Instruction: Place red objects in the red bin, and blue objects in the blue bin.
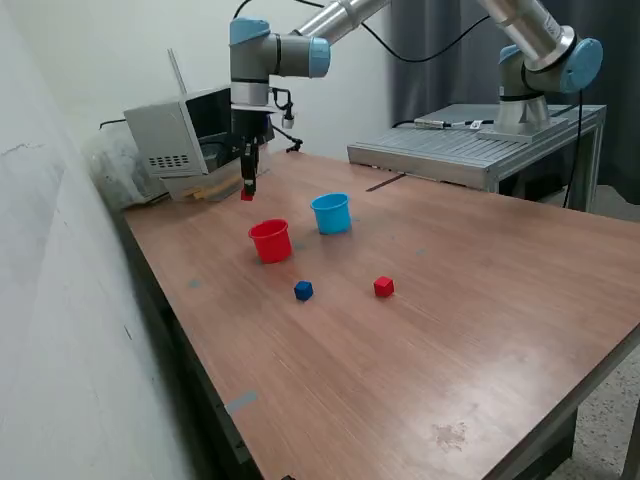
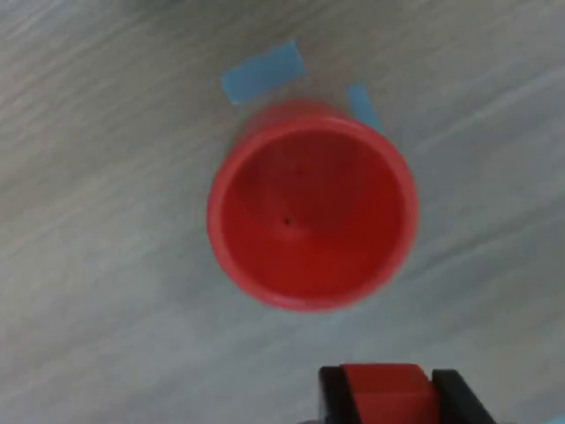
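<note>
The hand (image 2: 386,393) is clamped on a red cube (image 2: 385,389) and hangs above the desk (image 1: 480,330), with the red cup (image 2: 311,205) below and a little ahead of it, apparently empty. To drop cleanly, I would centre the cube over the cup's mouth, lower toward the rim, then let go. Another red cube (image 1: 383,287) and a blue cube (image 1: 303,290) lie well beyond the cup; the blue cup (image 1: 331,213) stands beside it.
</note>
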